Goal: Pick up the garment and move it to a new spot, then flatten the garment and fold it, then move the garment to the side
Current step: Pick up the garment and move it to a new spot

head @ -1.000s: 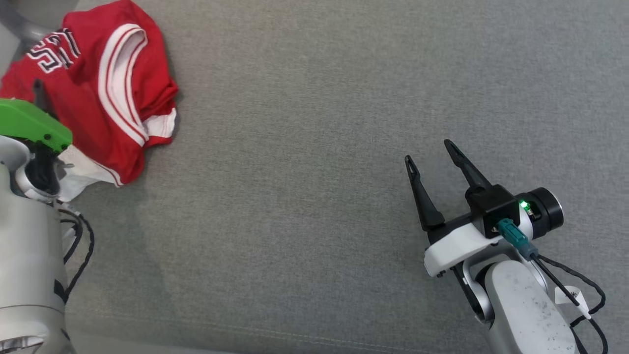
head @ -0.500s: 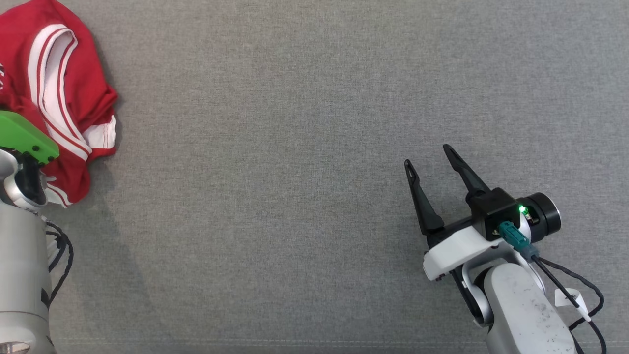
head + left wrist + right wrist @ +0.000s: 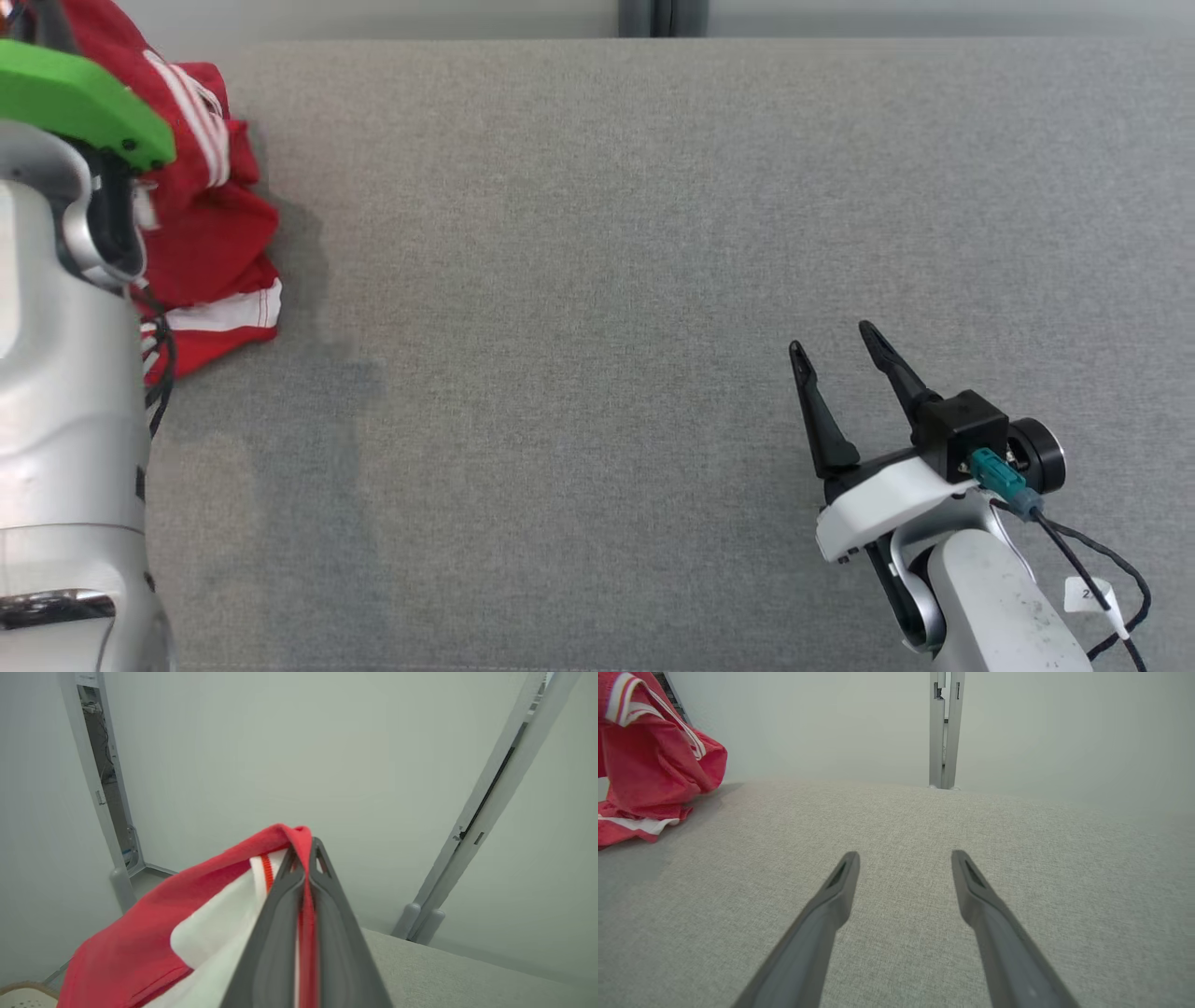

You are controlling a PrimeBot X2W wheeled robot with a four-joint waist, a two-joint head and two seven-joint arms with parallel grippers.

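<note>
The garment [image 3: 210, 238] is a red jersey with white stripes, hanging bunched at the far left of the grey table, its lower end resting on the cloth. In the left wrist view my left gripper [image 3: 303, 851] is shut on a fold of the garment [image 3: 154, 924], raised off the table. The left arm's silver forearm and green cover [image 3: 79, 98] hide the upper part of the garment in the head view. My right gripper [image 3: 831, 341] stands open over bare table at the lower right, far from the garment [image 3: 654, 765]; nothing is between its fingers [image 3: 903, 858].
The grey fabric table [image 3: 597, 280] stretches wide between the two arms. Its far edge runs along the top of the head view, with a pale wall and a grey upright post [image 3: 944, 728] behind it.
My left gripper has closed on the garment and lifted it, so the cloth now hangs bunched instead of lying spread. The head camera has shifted. The right gripper stays open.
</note>
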